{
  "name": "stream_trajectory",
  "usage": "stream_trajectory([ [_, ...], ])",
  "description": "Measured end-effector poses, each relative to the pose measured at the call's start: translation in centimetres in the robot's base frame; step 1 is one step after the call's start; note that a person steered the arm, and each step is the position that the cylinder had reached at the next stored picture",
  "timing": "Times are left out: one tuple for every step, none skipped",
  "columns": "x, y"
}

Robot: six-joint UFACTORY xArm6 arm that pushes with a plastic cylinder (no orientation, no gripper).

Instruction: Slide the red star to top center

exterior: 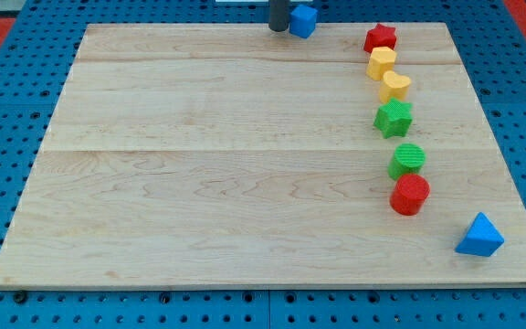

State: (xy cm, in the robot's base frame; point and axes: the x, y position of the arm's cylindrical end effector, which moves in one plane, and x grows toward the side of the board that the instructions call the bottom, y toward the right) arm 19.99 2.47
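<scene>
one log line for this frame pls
task: red star to top center | state: not yet there, top right | my tip: top center, left of blue cube

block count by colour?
Red: 2, the red star and the red cylinder
Yellow: 2, yellow block and yellow heart
Green: 2, green star and green cylinder
Blue: 2, blue cube and blue pyramid
Total: 8
</scene>
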Motion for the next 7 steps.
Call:
stream_trajectory([
  [2.1,4.0],
  [-0.6,11.5],
  [-0.8,11.1],
  [-0.8,9.3],
  [-0.5,-1.5],
  [4.6,-12.2],
  [6.2,-10.4],
])
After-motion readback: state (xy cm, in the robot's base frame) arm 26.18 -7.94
